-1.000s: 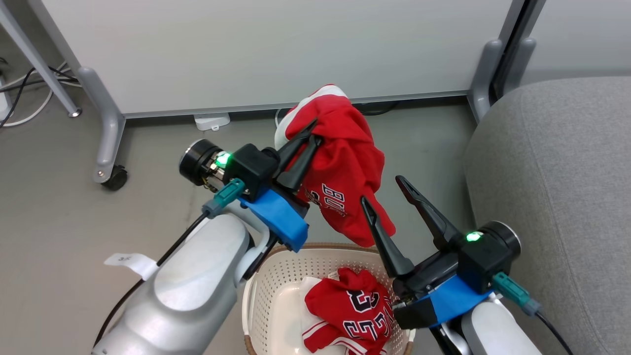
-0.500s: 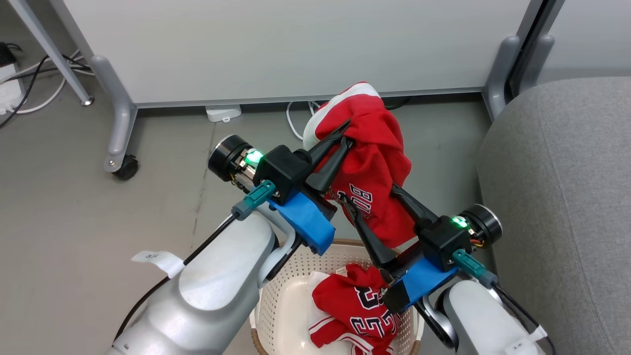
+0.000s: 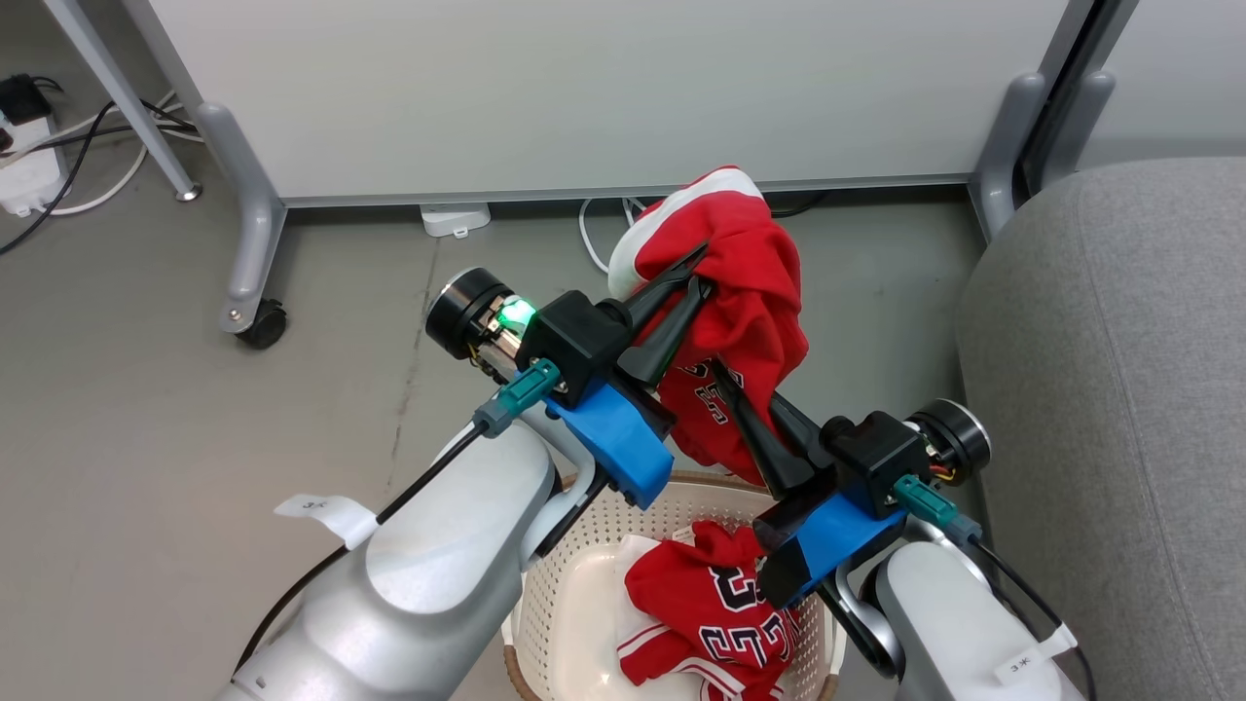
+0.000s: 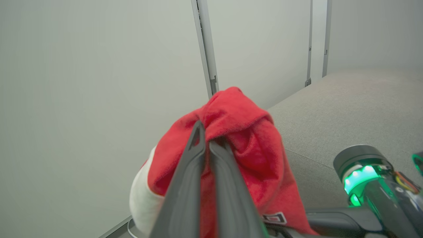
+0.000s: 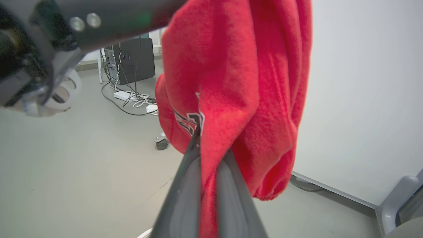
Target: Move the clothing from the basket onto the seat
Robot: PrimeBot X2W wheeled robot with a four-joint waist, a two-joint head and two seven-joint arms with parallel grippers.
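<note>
A red jersey [image 3: 745, 292] hangs in the air above the basket [image 3: 584, 531], bunched, with a white panel at its top. My left gripper [image 3: 696, 275] is shut on its upper fold, seen close as the left gripper [image 4: 206, 134] pinching red cloth [image 4: 244, 132]. My right gripper [image 3: 728, 378] is shut on the lower part of the same jersey; in the right wrist view the right gripper [image 5: 208, 145] clamps the hanging fabric [image 5: 231, 82]. A second red jersey [image 3: 720, 613] with black-and-white numbers lies in the basket. The grey seat [image 3: 1119, 389] is to the right.
A white partition panel [image 3: 584, 88] on grey feet stands behind, with a caster wheel [image 3: 261, 323] at the left. Cables and a power strip [image 3: 29, 166] lie at the far left. Grey floor [image 3: 195, 409] surrounds the basket.
My right gripper has moved down and left to the hanging jersey and shut on its lower part. The left gripper kept its hold. The head view has shifted slightly.
</note>
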